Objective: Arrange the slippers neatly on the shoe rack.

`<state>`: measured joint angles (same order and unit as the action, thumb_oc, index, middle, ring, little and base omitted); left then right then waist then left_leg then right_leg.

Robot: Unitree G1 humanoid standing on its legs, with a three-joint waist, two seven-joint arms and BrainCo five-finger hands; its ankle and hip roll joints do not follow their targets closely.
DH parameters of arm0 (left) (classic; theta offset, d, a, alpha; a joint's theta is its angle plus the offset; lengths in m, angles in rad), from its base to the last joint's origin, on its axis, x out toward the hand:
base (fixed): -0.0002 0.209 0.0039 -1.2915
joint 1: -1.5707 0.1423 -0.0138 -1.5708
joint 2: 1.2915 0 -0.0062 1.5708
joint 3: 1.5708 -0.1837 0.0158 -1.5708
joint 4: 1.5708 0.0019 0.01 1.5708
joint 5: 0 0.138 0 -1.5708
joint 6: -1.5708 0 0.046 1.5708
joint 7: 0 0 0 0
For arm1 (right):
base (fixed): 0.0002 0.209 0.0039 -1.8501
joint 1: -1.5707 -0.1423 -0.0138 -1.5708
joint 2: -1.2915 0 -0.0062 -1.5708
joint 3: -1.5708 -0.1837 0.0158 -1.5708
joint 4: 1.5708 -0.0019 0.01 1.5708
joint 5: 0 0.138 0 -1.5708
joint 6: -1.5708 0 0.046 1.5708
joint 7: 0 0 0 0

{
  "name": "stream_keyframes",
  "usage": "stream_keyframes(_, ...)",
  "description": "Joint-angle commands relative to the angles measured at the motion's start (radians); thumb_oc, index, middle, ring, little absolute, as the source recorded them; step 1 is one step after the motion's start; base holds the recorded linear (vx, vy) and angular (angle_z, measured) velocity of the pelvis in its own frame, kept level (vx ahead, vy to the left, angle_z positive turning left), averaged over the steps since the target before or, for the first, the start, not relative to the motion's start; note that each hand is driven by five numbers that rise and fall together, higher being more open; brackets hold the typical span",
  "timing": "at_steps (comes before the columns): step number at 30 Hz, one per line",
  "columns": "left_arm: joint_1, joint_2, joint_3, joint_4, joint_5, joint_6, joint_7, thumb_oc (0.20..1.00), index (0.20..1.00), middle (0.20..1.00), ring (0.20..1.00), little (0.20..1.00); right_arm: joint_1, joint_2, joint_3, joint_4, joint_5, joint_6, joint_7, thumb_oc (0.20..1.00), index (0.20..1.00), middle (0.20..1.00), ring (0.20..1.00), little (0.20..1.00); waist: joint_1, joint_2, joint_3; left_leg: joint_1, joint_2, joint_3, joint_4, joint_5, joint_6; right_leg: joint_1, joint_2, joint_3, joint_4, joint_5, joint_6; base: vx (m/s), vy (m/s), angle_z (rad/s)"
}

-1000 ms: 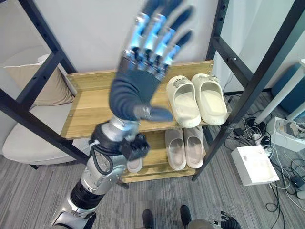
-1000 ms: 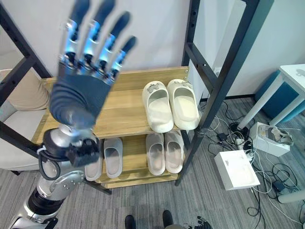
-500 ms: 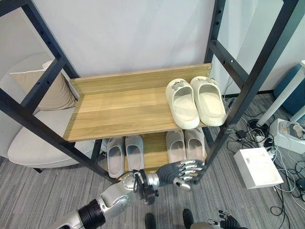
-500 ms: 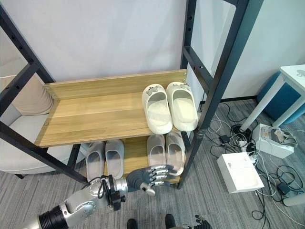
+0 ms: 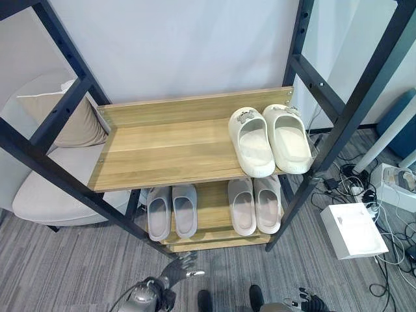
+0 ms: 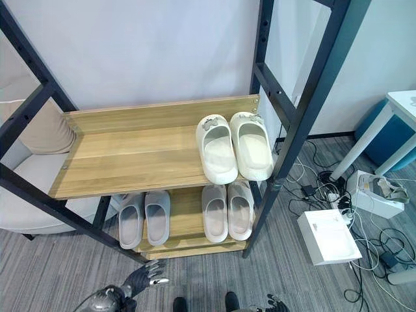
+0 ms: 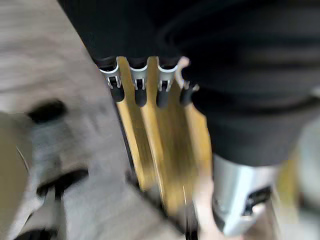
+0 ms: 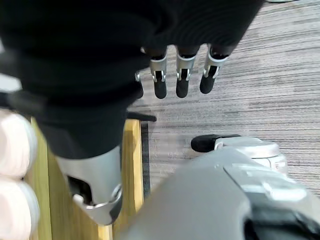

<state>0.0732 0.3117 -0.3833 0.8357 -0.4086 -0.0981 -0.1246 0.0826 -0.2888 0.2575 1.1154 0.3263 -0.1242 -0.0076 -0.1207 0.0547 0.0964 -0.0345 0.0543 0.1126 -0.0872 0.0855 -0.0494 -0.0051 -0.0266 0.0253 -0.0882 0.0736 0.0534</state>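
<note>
A cream pair of slippers [image 5: 270,140] stands side by side at the right end of the upper wooden shelf [image 5: 162,149]. On the lower shelf [image 5: 211,208] a grey pair [image 5: 171,211] sits at the left and a pale beige pair [image 5: 255,205] at the right. My left hand [image 5: 177,268] hangs low in front of the rack, well above the carpet, its fingers [image 7: 140,92] straight and holding nothing. Well above the carpet my right hand [image 5: 311,302] also hangs, fingers [image 8: 182,82] relaxed and empty, beside the rack's lower board.
The black metal frame posts [image 5: 341,123] flank the shelves. A light armchair [image 5: 39,195] with a beige cushion [image 5: 71,123] stands to the left. A white box [image 5: 354,229] and tangled cables [image 5: 390,247] lie on the carpet at the right.
My left arm has dropped from raised in front of the camera, past the lower shelf's front, down to my side. The slippers have not moved.
</note>
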Motion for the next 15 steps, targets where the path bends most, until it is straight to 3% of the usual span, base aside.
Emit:
stream_keyframes(1,-0.088,-0.018,0.061,0.089,0.065,-0.040,0.075,1.000,1.000,1.000,1.000,1.000,-0.040,0.014,-0.019,0.027,0.016,-0.017,-0.027,1.000,1.000,1.000,1.000,1.000,0.017,-0.043,0.009,0.051,0.034,-0.027,0.000,-0.048,-0.038,0.027,-0.043,-0.032,0.001,-0.080,0.059,0.01,0.000,0.04)
stream_keyframes(8,-0.139,-0.052,0.148,0.219,0.055,-0.047,0.137,1.000,1.000,1.000,1.000,1.000,-0.072,0.006,-0.030,0.006,0.023,-0.028,-0.053,1.000,1.000,1.000,1.000,1.000,0.023,-0.055,0.000,0.060,0.035,-0.031,0.000,-0.050,-0.038,0.036,-0.042,-0.034,0.001,-0.084,0.056,0.00,0.000,0.00)
stream_keyframes(15,-0.148,-0.064,0.157,0.178,0.023,-0.073,0.173,1.000,1.000,1.000,1.000,1.000,-0.085,0.005,-0.047,-0.135,0.101,-0.066,-0.076,1.000,1.000,1.000,1.000,1.000,0.028,-0.062,-0.008,0.064,0.035,-0.033,0.000,-0.054,-0.038,0.043,-0.040,-0.034,0.001,-0.088,0.057,0.00,0.000,0.00)
